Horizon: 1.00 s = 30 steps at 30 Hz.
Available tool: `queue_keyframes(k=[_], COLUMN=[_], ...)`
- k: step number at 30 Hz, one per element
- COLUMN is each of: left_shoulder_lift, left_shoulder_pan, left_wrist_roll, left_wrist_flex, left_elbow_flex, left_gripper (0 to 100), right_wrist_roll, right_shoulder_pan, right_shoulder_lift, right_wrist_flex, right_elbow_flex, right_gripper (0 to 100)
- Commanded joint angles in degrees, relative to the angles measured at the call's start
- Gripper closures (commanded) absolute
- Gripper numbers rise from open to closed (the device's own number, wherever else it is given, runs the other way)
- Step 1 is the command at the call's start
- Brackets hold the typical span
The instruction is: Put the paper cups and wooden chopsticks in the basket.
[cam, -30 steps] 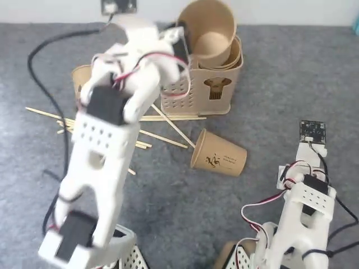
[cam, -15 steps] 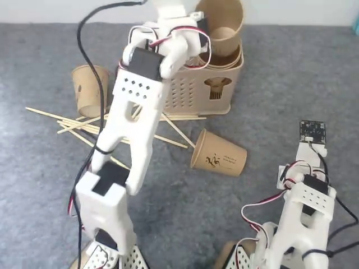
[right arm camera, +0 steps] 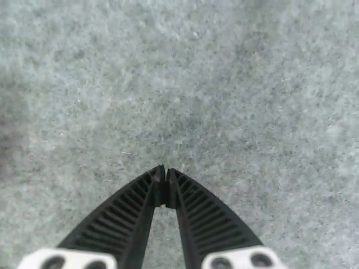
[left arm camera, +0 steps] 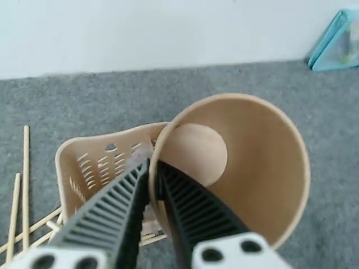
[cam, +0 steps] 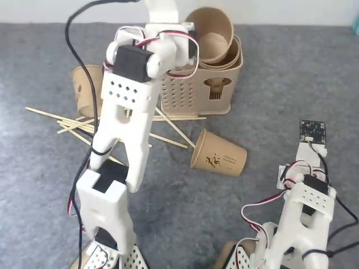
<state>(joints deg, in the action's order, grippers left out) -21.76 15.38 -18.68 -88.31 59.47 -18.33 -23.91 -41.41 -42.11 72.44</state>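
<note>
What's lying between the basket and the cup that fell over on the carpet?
Wooden chopsticks lie on the grey carpet between the basket and the tipped cup, as the high view shows.

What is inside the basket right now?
Nested paper cups sit in the basket. The left gripper pinches the rim of the top cup. The cups cover only the right part of the basket's bottom, so anything under them cannot be seen.
</note>
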Motion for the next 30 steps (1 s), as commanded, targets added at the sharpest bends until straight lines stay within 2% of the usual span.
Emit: queue_keyframes(k=[1, 6, 8, 18, 28, 30], left_shoulder_lift=[0.4, 0.4, 0.9, 2.7, -2.8, -3.7], left_shoulder_pan=[-0.3, -0.6, -0.6, -0.3, -0.2, -0.2], left_wrist_roll=[1.8, 0.6, -1.5, -1.6, -1.8, -1.8], left_wrist_flex=[-1.3, -1.5, -1.6, -10.5, -1.9, -1.7], left_elbow_flex=[2.3, 1.1, 1.1, 11.7, 12.7, 12.8], left_gripper=[97, 81, 78, 78, 78, 81], right_wrist_roll=[-0.8, -0.8, -0.8, -0.8, -0.8, -0.9], right_shoulder_pan=[0.5, 0.5, 0.5, 0.5, 0.5, 0.5], right_shoulder_lift=[-1.8, -1.8, -1.8, -1.8, -1.8, -1.8], right_wrist_flex=[1.0, 1.0, 1.0, 1.0, 1.0, 1.0], right_elbow_flex=[-0.3, -0.2, -0.2, -0.2, -0.2, -0.2], right_gripper=[99.1, 99.1, 99.1, 99.1, 99.1, 99.1])
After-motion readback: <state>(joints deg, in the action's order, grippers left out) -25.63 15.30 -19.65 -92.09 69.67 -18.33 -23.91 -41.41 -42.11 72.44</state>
